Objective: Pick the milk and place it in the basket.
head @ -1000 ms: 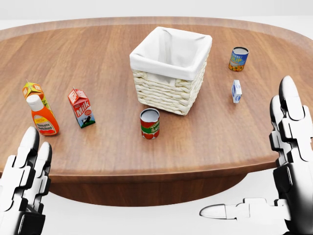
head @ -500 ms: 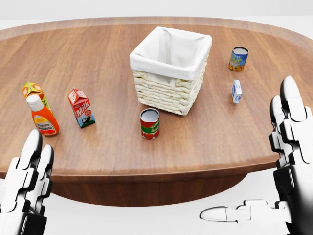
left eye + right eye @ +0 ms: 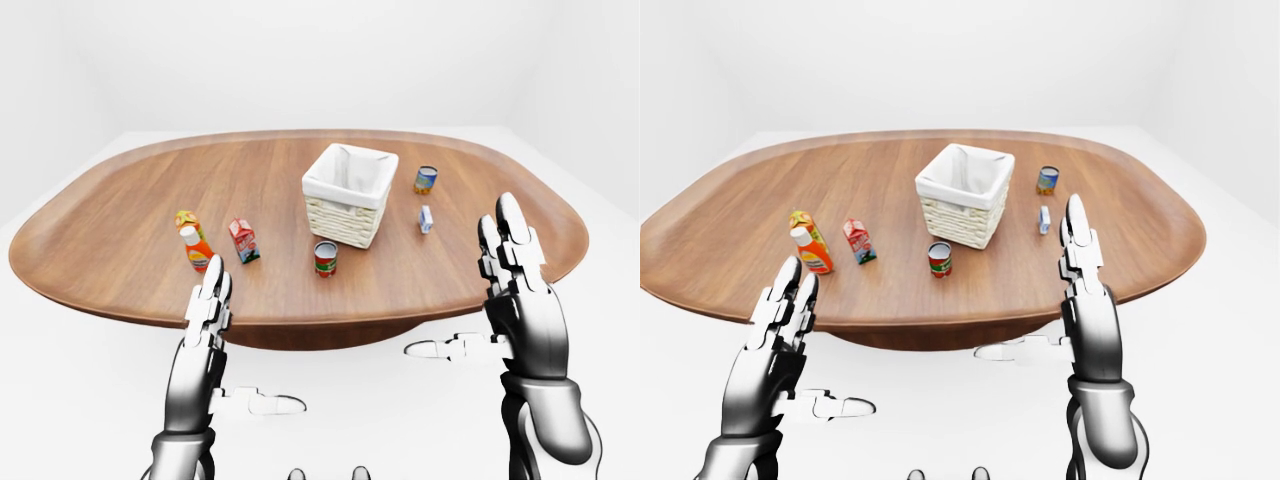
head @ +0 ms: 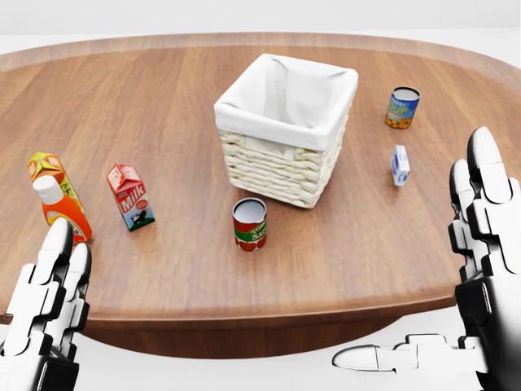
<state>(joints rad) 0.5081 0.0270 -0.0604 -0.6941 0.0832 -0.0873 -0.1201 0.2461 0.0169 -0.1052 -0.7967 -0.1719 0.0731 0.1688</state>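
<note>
In the left-eye view I had the oval wooden bench (image 3: 120,230) spread before me, with both hands raised at its near edge and holding nothing. My left hand (image 3: 208,320) stood with fingers straight and thumb out to the side, wide open; my right hand (image 3: 515,285) was the same, fingers up and thumb pointing left. The milk (image 3: 243,240) stood upright left of centre, well apart from the basket (image 3: 350,193).

In the head view the milk carton sat just right of the ketchup bottle (image 4: 59,213) and the orange carton (image 4: 47,173) behind it, with bare wood between it and the tomato can (image 4: 250,225). The basket showed its white liner, open at the top and with nothing in it that I could see.

The right-eye view added little: a blue can (image 3: 1046,180) and a small blue-and-white carton (image 3: 1044,220) lay right of the basket.

I judged the reach had not begun. The left hand looked the nearer one; I would bring it in from the carton's right, clear of the ketchup, close round the body below the gable, then lift above the basket rim before crossing.
</note>
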